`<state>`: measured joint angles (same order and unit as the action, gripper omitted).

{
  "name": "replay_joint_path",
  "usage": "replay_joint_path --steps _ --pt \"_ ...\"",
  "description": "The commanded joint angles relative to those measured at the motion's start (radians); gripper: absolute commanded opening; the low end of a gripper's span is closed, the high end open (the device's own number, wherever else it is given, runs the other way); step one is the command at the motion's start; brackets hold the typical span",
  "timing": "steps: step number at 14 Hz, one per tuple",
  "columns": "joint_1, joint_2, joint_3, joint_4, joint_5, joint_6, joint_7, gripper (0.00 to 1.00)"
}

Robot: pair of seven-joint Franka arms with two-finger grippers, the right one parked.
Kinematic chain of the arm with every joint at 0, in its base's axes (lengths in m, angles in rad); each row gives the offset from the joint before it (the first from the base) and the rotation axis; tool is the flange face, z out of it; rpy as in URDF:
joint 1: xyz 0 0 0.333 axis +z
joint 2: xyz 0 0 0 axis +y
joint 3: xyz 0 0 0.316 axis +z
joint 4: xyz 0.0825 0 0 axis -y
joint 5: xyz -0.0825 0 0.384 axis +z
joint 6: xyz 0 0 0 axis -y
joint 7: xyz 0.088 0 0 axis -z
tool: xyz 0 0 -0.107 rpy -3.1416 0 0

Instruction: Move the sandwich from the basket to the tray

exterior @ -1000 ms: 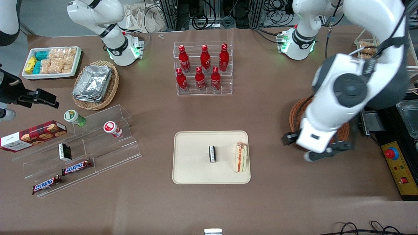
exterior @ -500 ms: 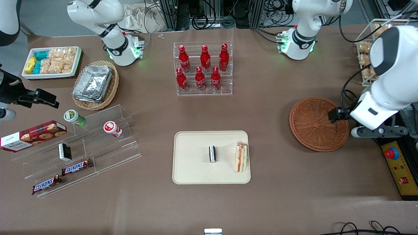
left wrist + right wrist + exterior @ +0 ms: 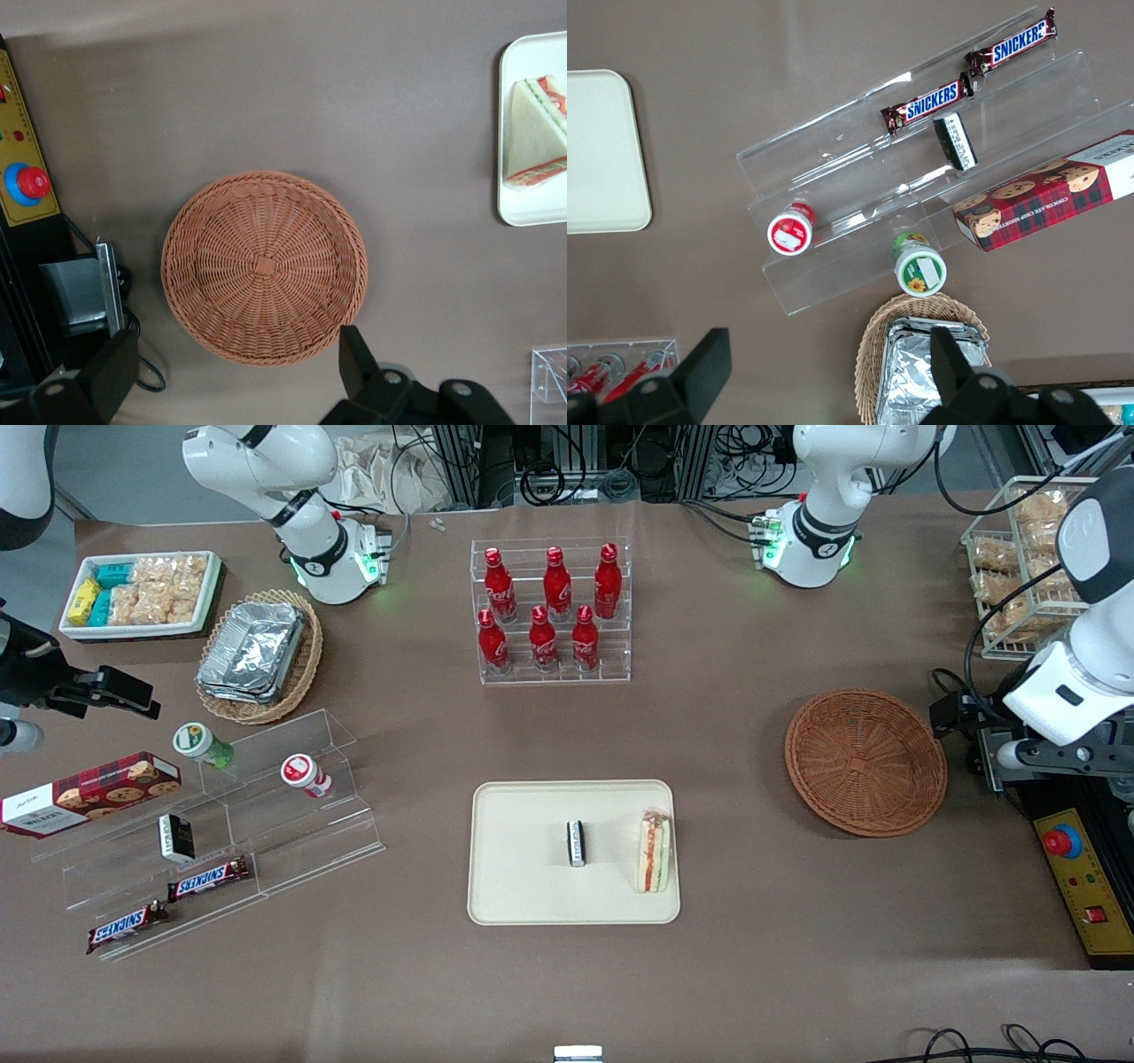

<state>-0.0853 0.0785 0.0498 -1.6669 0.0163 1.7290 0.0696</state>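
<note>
Snacks and drinks on the brown table

A clear rack of six red bottles stands near the table edge farthest from the front camera. Toward the parked arm's end are a white tray of snack packs, a tan oval basket with foil containers, and a clear stepped shelf carrying a green-lidded cup, a red-lidded cup, a cookie box, a small black-and-white pack and two Snickers bars. A black-and-white bar lies in the middle of the tray. At the working arm's end are a wire basket of baked goods and a yellow control box.
</note>
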Motion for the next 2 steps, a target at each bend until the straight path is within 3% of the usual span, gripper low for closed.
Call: replay_joint_path --steps 1,2 --pt "-0.002 0.032 0.001 0.061 0.005 0.003 0.015 1.0" --pt "-0.001 0.035 0.001 0.064 0.005 0.001 0.009 1.0"
